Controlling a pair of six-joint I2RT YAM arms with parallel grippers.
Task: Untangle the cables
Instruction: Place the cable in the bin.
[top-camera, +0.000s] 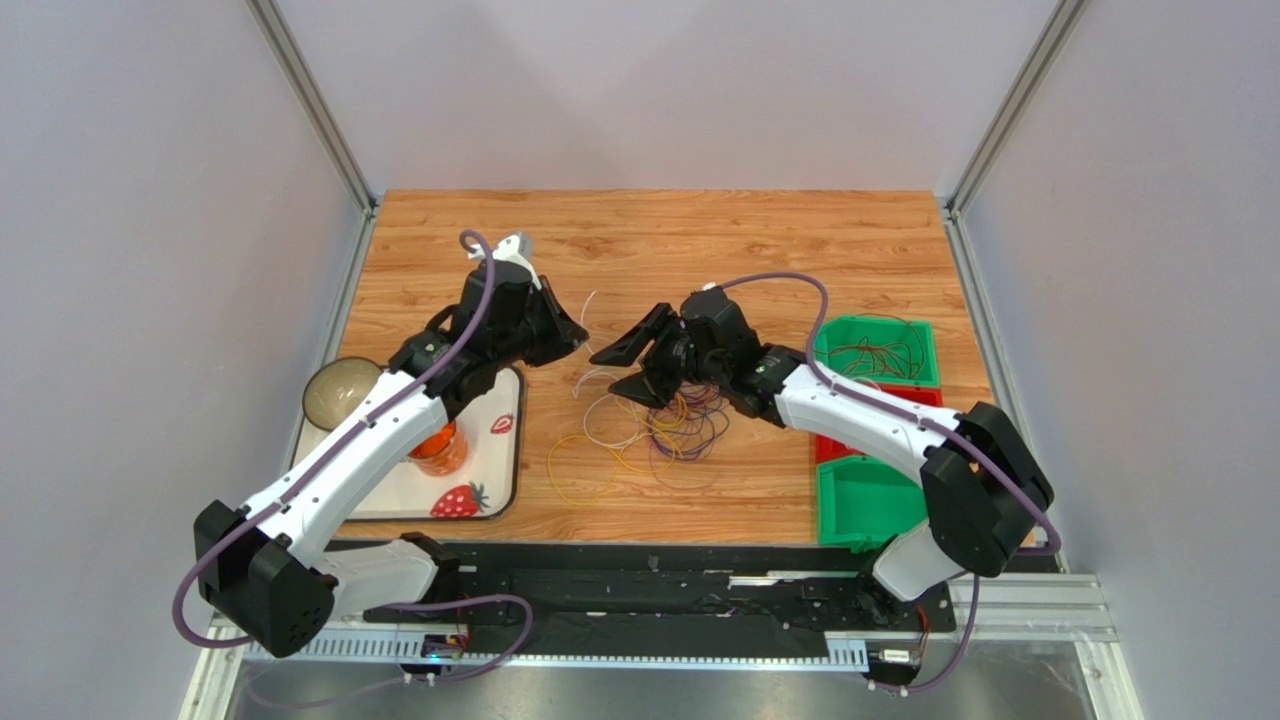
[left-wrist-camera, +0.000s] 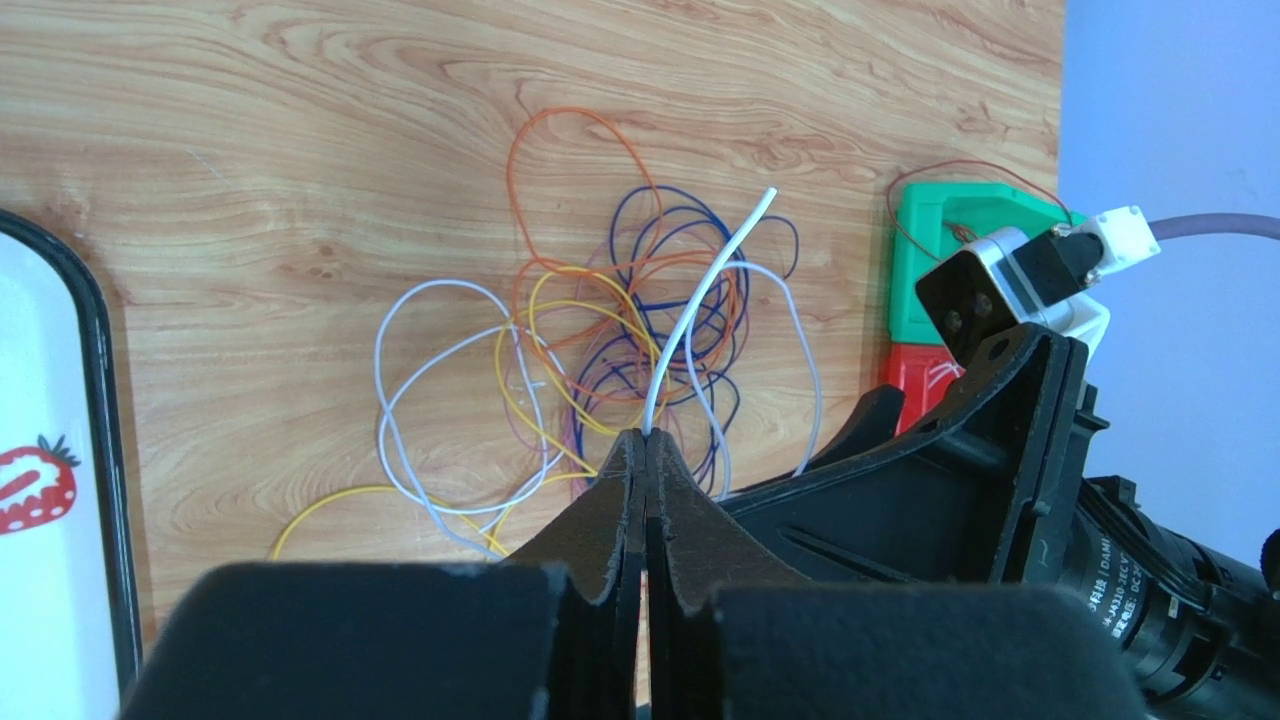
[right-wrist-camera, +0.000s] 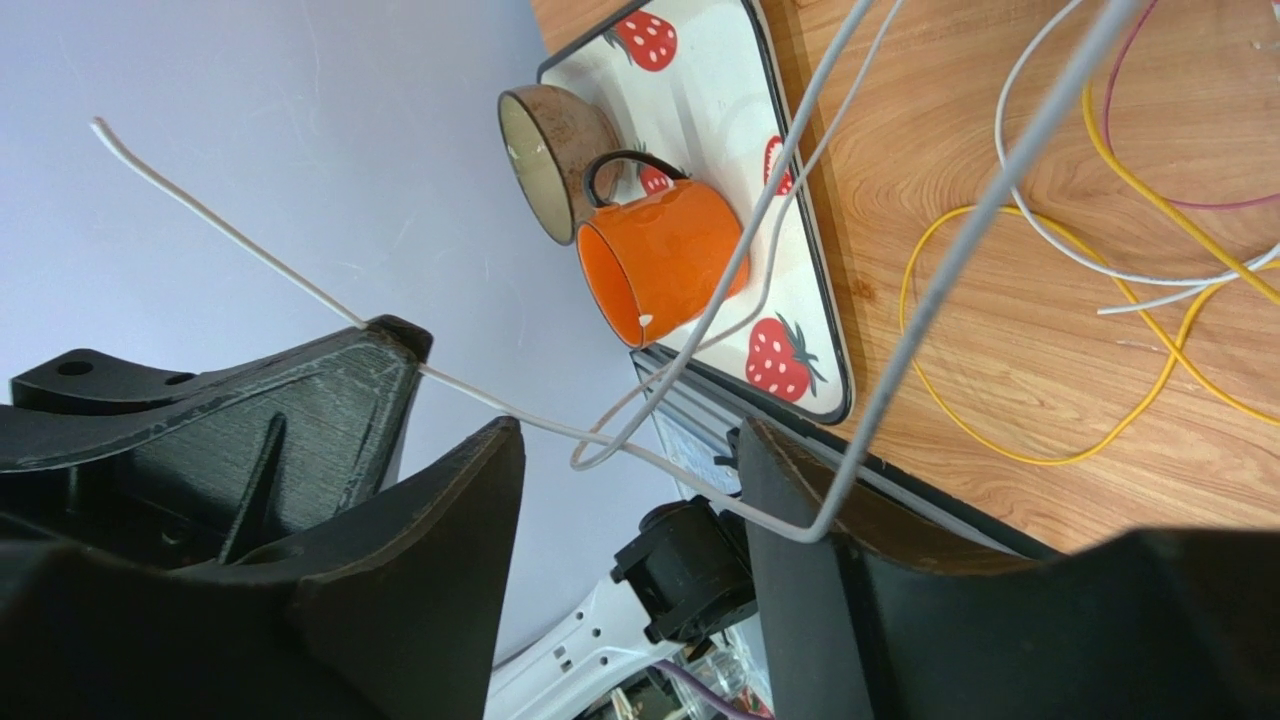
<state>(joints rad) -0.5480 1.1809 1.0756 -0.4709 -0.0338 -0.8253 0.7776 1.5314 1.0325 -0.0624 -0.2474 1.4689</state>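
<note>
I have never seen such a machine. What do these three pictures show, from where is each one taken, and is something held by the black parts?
A left arm and a right arm of a robot stand at the near edge of a wooden table. One picture looks down from above; the other two come from a camera on each wrist, so the black shapes there are that arm's own tool. On the table lie a heap of thin coloured wires, a strawberry tray with an orange mug and a brown bowl, and plastic bins. The left tool is shut on one white wire. The right tool is open; a pale wire crosses its gap, not gripped.
</note>
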